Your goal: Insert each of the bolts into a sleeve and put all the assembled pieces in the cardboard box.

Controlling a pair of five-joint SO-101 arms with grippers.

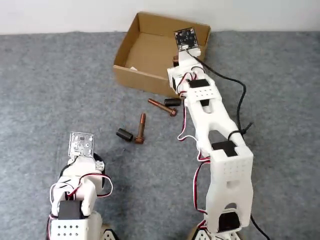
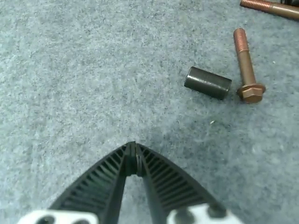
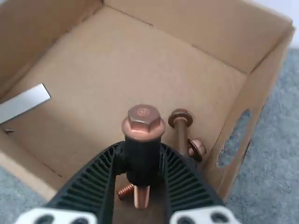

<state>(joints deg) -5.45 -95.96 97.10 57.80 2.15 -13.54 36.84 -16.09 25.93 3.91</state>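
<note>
My right gripper (image 3: 141,157) is shut on a black sleeve (image 3: 141,156) with a copper bolt (image 3: 143,122) through it, held upright over the near right corner of the cardboard box (image 1: 150,45). Two more copper bolts (image 3: 180,127) lie in that corner under it. On the carpet, one bolt (image 1: 141,127) lies next to a loose sleeve (image 1: 124,134). A second bolt (image 1: 162,107) and sleeve (image 1: 172,102) lie close to the box's front wall. My left gripper (image 2: 135,156) is shut and empty, low over the carpet short of the sleeve (image 2: 208,83) and bolt (image 2: 246,65).
A strip of pale tape (image 3: 23,103) lies on the box floor. The right arm (image 1: 215,125) stretches across the table's right side, with a black cable (image 1: 240,95) beside it. Grey carpet lies open to the left of the parts.
</note>
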